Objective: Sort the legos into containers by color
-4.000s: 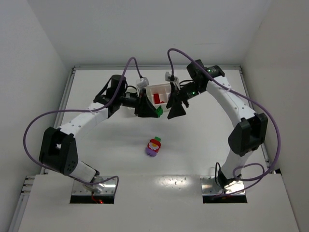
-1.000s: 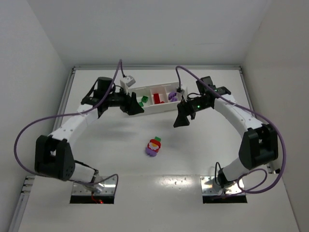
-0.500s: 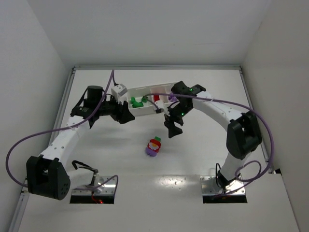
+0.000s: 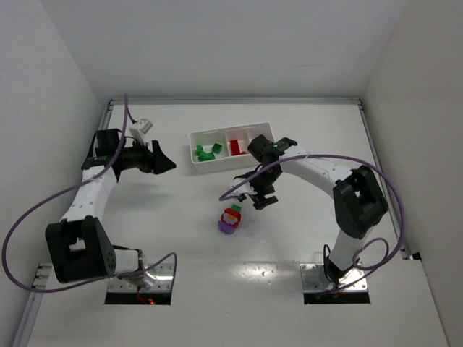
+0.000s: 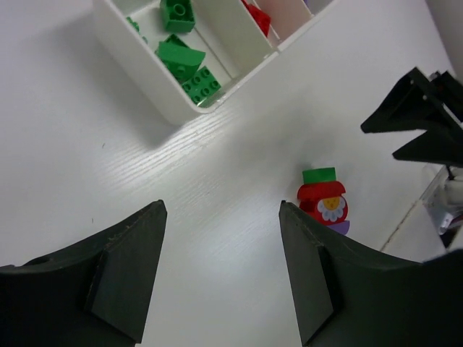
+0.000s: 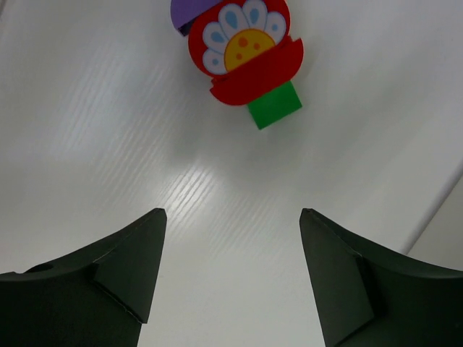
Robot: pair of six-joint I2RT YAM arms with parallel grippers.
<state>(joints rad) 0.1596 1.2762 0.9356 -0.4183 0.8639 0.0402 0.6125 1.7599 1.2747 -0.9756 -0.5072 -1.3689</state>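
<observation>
Legos [image 4: 231,219] stuck in one clump were seen just below frame centre; green legos [image 4: 207,152] were held in the tray [image 4: 224,164] above. The left gripper [image 5: 221,217] and right gripper [image 6: 231,217] were spread apart, empty.

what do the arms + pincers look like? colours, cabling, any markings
The left arm and right arm have white link shells with black joint housings. A purple cable loops loosely along each. The left pincer and right pincer are matte black, with broad wedge-shaped fingers that taper toward the tips. No readable markings, no sleeves.
</observation>
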